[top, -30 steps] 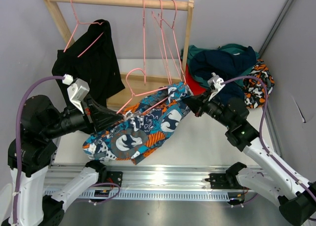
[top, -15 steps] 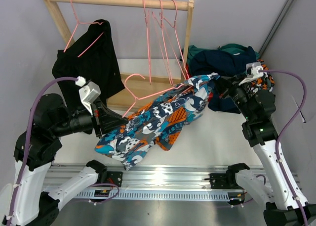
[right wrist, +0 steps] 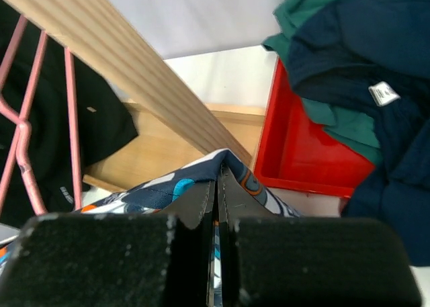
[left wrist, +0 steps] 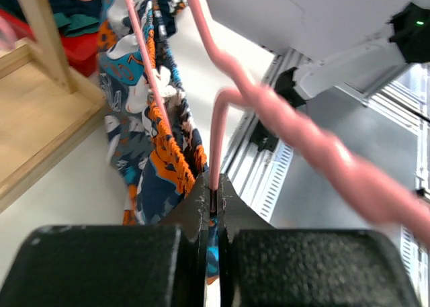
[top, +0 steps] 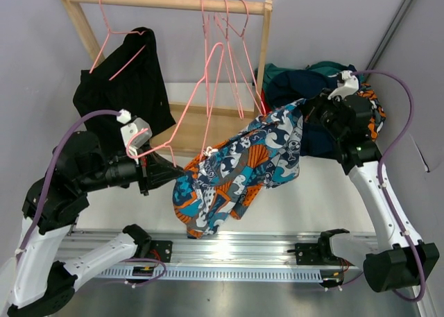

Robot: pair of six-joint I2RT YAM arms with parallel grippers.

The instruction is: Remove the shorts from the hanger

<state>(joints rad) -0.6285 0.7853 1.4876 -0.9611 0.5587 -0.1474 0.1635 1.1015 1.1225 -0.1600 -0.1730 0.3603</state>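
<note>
Patterned blue-orange-white shorts [top: 239, 171] hang below the right gripper [right wrist: 216, 179], its jaws clenched on one corner, while the left gripper [left wrist: 211, 201] jaws grasp the pink hanger [left wrist: 316, 149] just beside the cloth; this looks like the pull-off step, and next the right arm must draw the fabric clear.

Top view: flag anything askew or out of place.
One pink hanger is off the rail, tilted steeply in the left pincer. The patterned shorts dangle lopsided, one corner pinched by the right pincer.
</note>
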